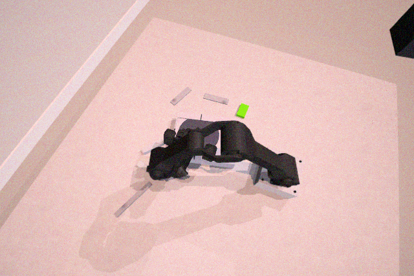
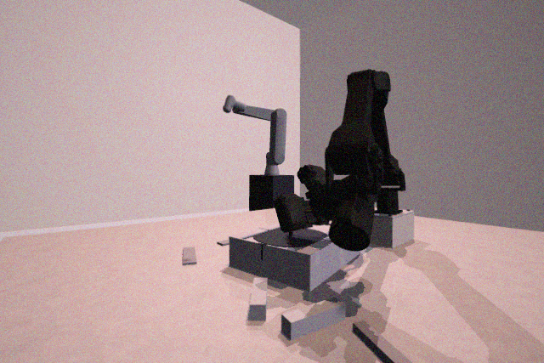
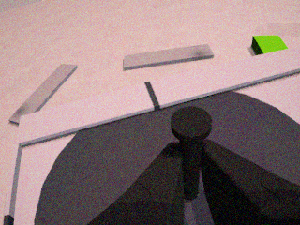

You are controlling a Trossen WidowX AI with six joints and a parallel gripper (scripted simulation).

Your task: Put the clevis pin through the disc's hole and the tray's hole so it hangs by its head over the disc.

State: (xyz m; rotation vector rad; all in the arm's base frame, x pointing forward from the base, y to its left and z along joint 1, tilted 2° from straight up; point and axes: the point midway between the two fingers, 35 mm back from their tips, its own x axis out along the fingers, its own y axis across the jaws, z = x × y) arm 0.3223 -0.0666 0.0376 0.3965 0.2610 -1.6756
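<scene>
My gripper (image 2: 291, 232) (image 3: 189, 152) is closed on the clevis pin (image 3: 191, 123), its head uppermost, over the aluminium disc (image 1: 211, 136) (image 2: 274, 238) (image 3: 112, 155) in the tray (image 2: 269, 258) (image 3: 84, 126).

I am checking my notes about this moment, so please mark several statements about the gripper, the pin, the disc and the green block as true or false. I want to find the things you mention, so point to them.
1. The gripper (image 3: 189, 152) is shut on the pin (image 3: 191, 123). True.
2. The pin's head points down at the disc. False: the head is uppermost, above the fingers.
3. The disc (image 1: 211, 136) (image 2: 274, 238) (image 3: 70, 187) lies within the tray's rim (image 2: 269, 260) (image 3: 84, 127). True.
4. The green block (image 1: 242, 110) (image 3: 270, 44) lies on the disc. False: it lies on the table, outside the tray.
</scene>
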